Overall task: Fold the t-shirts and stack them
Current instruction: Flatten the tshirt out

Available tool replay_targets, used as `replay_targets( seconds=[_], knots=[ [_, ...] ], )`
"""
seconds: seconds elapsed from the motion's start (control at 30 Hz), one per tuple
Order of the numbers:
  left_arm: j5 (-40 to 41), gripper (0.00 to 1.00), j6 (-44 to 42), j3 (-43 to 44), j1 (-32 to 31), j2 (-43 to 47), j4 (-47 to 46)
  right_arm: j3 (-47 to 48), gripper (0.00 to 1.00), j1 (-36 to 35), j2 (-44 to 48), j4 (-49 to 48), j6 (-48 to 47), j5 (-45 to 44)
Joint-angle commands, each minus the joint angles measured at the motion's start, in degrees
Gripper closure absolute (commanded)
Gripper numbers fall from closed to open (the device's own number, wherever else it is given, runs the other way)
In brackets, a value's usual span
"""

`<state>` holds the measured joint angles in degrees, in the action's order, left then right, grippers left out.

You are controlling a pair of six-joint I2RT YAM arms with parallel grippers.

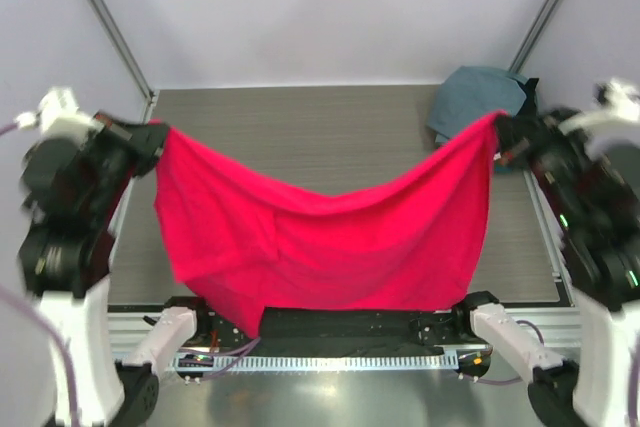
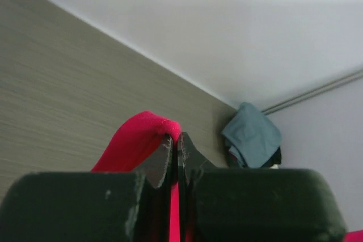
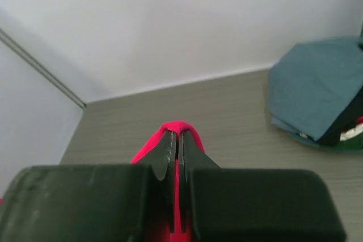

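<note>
- Cloth status: red t-shirt (image 1: 320,237) hangs in the air, stretched between both arms over the near half of the table (image 1: 300,117). Top edge sags in a deep curve at the middle.
- Left gripper (image 2: 174,140): jaws closed on a pinch of red fabric at the shirt's upper left corner. The wrist view shows cloth bulging over one tip and running down between the pads.
- Right gripper (image 3: 177,137): likewise clamped, on the upper right corner. A small red fold pokes out above the tips.
- Handling, my read: light, fully limp, zero stiffness. The sag says it takes whatever shape gravity gives it.
- Surface looks matte, so I don't expect slip. Both pinches are small and close to the edge though, and a jerk could pull a corner free.
- Not fragile. I see the risk as bunching or stretching, not damage.
- Lower left hangs longer than the right, with a flap doubled over, so the panel isn't flat. I'd want more tension between the arms before laying it down.
- Where to hold: corners or hem and shoulder edges, both sides at matched height. A mid-panel grab would just wad it up.
- Slate grey-blue t-shirt (image 1: 480,97): lies folded on a pile (image 3: 340,134) at the far right of the table, just behind the right gripper. Dark and white edges show beneath it in the right wrist view. I judge the red one goes there once folded.
</note>
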<state>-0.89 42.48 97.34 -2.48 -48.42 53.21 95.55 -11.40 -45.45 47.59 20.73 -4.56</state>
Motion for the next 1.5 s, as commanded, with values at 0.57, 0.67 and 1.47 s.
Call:
replay_targets(
  seconds=[0.57,0.67,1.47],
  knots=[
    [8.51,0.0,5.68,-4.58,0.54,-29.21,-14.36,-13.16,0.07,0.59,-26.46,-18.59,7.99,1.58],
    [6.53,0.0,7.44,-17.24,4.21,-22.16,-19.1,-24.07,0.01,0.68,-20.65,-19.29,10.2,1.56],
    [7.13,0.06,9.29,-32.65,13.82,-15.29,1.72,-66.37,0.41,-11.44,-6.05,-16.48,29.18,8.43]
  ],
)
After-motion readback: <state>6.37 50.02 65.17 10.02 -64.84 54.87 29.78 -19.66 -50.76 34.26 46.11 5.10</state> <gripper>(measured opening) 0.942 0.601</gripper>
